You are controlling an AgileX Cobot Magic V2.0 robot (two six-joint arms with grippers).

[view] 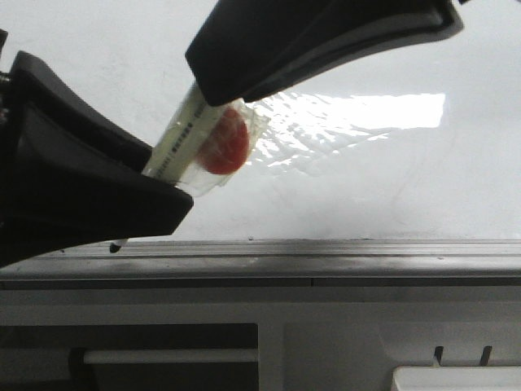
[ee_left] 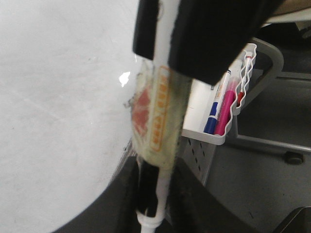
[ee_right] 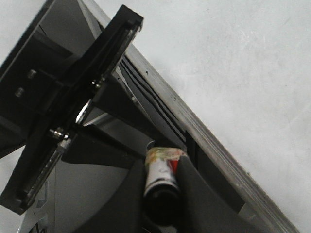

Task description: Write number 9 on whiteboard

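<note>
Front view: two black fingers (view: 81, 179), one low on the left and one above, pinch a taped marker (view: 191, 122) with a red label. Can't tell whose arm they belong to. The whiteboard (view: 407, 187) stands behind with glare, a grey rail (view: 326, 257) along its lower edge.

Left wrist view: the left gripper (ee_left: 150, 204) has its fingers pressed on the marker's (ee_left: 158, 107) barrel just above the red label, with the whiteboard (ee_left: 58, 97) just beside. A white tray (ee_left: 240, 92) holds blue and pink pens.

Right wrist view: the right gripper (ee_right: 163, 194) has its fingers clamped on the marker's (ee_right: 163, 172) end, near the rail (ee_right: 209, 141) of the whiteboard (ee_right: 243, 73).
</note>
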